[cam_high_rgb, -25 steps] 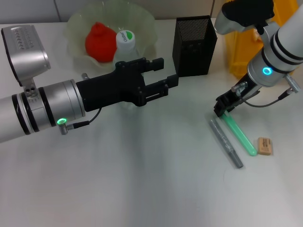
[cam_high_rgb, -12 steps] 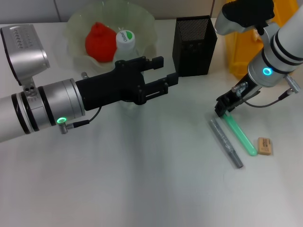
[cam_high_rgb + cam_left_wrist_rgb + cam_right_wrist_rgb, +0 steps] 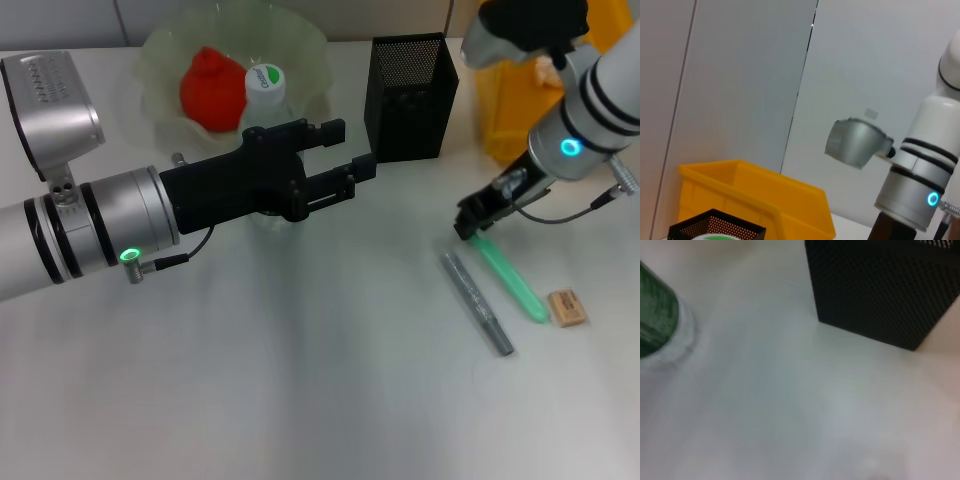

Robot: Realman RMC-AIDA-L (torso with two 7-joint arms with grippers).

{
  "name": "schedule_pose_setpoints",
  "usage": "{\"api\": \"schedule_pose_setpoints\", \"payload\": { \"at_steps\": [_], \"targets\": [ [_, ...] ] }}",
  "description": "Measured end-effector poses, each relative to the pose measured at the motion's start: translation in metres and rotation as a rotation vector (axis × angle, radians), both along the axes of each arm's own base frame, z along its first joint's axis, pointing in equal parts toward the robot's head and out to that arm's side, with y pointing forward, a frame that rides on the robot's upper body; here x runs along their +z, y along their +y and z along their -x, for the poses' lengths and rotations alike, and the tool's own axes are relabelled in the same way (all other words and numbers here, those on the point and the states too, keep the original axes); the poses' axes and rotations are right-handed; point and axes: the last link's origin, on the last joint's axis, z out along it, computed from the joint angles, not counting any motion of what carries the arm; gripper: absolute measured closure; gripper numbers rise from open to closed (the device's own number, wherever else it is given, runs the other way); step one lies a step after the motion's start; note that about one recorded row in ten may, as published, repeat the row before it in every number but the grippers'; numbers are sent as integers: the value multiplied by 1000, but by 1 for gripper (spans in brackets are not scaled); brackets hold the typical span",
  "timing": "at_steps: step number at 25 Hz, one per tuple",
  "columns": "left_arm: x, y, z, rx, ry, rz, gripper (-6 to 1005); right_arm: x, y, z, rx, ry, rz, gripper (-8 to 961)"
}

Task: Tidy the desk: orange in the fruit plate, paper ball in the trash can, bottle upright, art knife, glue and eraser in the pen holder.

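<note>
Lifting slightly and drifting rightward with the right gripper (image 3: 477, 222), pinching the near end of the green stick (image 3: 510, 279); dragging that stick a little, its far tip nudging the eraser (image 3: 566, 307) aside, both lying on the desk (image 3: 300, 380) beside the grey art knife (image 3: 478, 303); suggesting a pickup toward the pen holder (image 3: 410, 96) getting under way; hovering with the left gripper (image 3: 345, 160), fingers spread, just in front of the upright bottle (image 3: 265, 95); resting in the fruit plate (image 3: 300, 45), the orange (image 3: 210, 88); standing behind the right arm, the trash can (image 3: 510, 100); showing a paper ball inside
</note>
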Motion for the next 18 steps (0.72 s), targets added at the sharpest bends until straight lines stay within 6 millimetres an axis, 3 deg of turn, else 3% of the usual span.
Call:
{"api": "schedule_pose_setpoints", "payload": {
  "at_steps": [4,10,18],
  "targets": [
    [0,0,0,2,0,0,395,12,-2,7,42,88,-39,765],
    [0,-1,1,4,0,1,395,52,-6,29,241,331,-217,765],
    [0,-1,2,7,-1,-1,394,83,-1,39,393,596,-368,764]
  ]
}}
